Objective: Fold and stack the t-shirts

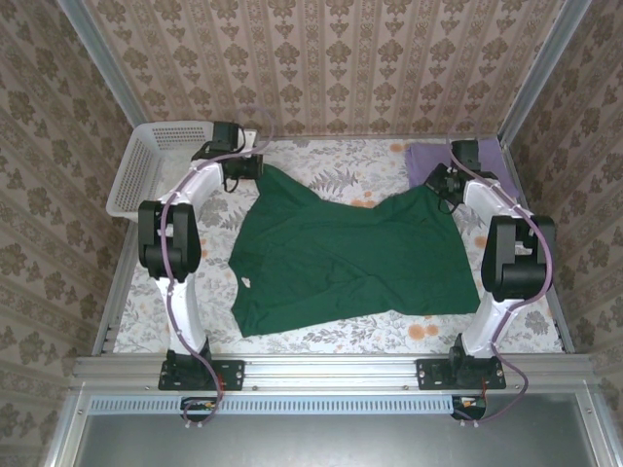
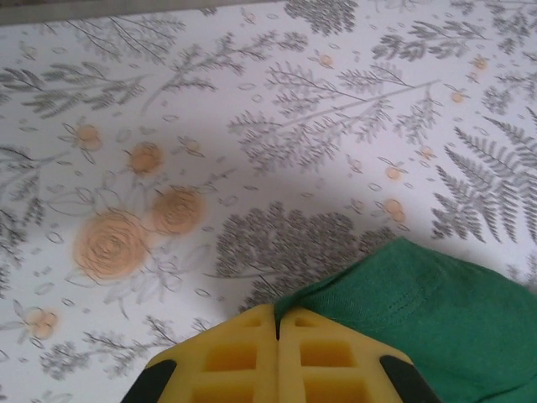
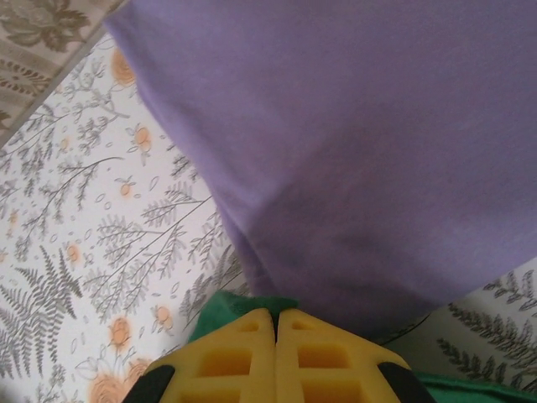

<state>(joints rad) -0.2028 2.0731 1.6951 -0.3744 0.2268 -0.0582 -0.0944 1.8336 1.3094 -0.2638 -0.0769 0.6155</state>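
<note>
A dark green t-shirt [image 1: 346, 258] lies spread across the middle of the flowered table. My left gripper [image 1: 255, 167] is shut on its far left corner; in the left wrist view the yellow fingers [image 2: 243, 361] pinch the green hem [image 2: 419, 311]. My right gripper [image 1: 435, 181] is shut on the shirt's far right corner, where a bit of green cloth [image 3: 231, 306] sticks out at the fingertips [image 3: 319, 357]. The lilac purple t-shirt [image 1: 426, 156] lies at the back right; in the right wrist view the lilac purple t-shirt [image 3: 352, 151] lies just beyond the jaws.
A white lattice basket [image 1: 144, 170] stands at the back left corner. Patterned walls close in the table on three sides. The flowered cloth [image 2: 252, 126] is bare beyond the left gripper. The arm bases [image 1: 200, 370] sit on the near rail.
</note>
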